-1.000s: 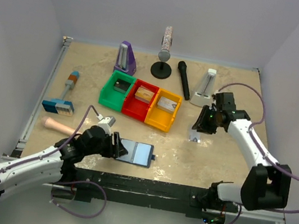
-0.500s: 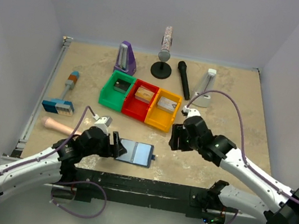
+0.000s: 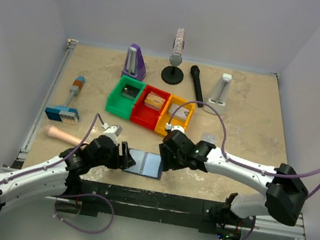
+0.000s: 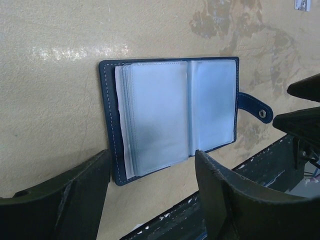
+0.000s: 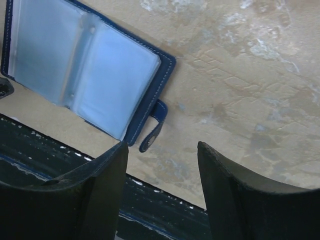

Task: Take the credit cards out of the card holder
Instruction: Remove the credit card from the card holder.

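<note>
Card holder (image 4: 170, 120) lies open; sleeve contents unclear.

Table (image 3: 253, 110), mottled tan top.
- Front edge: card holder (image 3: 144, 163), open flat, lining up.
- Middle: green bin (image 3: 118, 108), red bin (image 3: 145, 117) and yellow bin (image 3: 169, 129), touching in a row.
- Just right of the yellow bin: small pale card (image 3: 208, 137).
- Back: purple metronome (image 3: 135, 61), black microphone (image 3: 197, 85), white metronome (image 3: 221, 90).
- Left: blue-and-white block (image 3: 62, 115), tan cylinder (image 3: 63, 135).

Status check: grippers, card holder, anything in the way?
Left gripper open, right gripper open, both empty. Card holder lies open flat between them, pockets up; what's in the pockets can't be made out. Nothing in the way.
</note>
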You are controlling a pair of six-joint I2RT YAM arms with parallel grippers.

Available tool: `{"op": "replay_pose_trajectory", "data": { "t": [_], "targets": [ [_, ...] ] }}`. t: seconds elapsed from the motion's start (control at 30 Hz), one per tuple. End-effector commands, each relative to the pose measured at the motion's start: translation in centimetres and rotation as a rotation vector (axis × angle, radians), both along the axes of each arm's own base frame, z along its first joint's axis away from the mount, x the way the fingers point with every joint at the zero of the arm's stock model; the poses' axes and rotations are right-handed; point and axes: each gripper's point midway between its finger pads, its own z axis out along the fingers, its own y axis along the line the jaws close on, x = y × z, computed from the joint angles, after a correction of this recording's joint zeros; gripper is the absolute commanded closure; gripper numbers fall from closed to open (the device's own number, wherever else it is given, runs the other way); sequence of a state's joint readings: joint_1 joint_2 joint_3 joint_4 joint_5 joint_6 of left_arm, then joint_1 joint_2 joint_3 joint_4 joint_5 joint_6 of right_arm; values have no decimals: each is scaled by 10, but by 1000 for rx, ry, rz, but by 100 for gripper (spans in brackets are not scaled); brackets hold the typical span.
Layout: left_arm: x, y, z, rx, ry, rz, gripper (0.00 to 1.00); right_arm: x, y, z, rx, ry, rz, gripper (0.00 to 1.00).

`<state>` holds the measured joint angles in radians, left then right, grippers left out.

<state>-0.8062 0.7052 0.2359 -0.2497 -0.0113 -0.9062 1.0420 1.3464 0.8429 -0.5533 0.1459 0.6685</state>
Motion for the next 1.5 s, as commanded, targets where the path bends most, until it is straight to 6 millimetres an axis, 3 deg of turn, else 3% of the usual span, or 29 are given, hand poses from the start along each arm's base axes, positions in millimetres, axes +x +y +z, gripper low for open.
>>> {"op": "replay_pose_trajectory", "data": {
  "t": [0.0, 0.13, 0.4, 0.87, 0.93, 1.17, 1.47],
  "targets": [
    [5, -7, 14, -57, -29, 9, 28, 3, 34, 11, 78, 20, 23, 39],
    [6, -8, 15, -56, -26, 9, 29, 0, 34, 1, 33, 66, 16, 43],
    [4, -12, 19, -68, -23, -13, 31, -9, 20, -18, -49, 129, -22, 60],
    [5, -20, 23, -79, -14, -35, 32, -15, 13, -21, -57, 143, -21, 91],
    [6, -20, 22, -72, -11, -33, 33, -13, 12, -19, -55, 130, -16, 100],
    [11, -15, 16, -18, 10, -3, 35, -11, 12, -6, -18, 82, 26, 100],
    [11, -20, 7, -12, 38, -18, 36, -13, 16, -4, 6, 89, 46, 100]
  ]
}}
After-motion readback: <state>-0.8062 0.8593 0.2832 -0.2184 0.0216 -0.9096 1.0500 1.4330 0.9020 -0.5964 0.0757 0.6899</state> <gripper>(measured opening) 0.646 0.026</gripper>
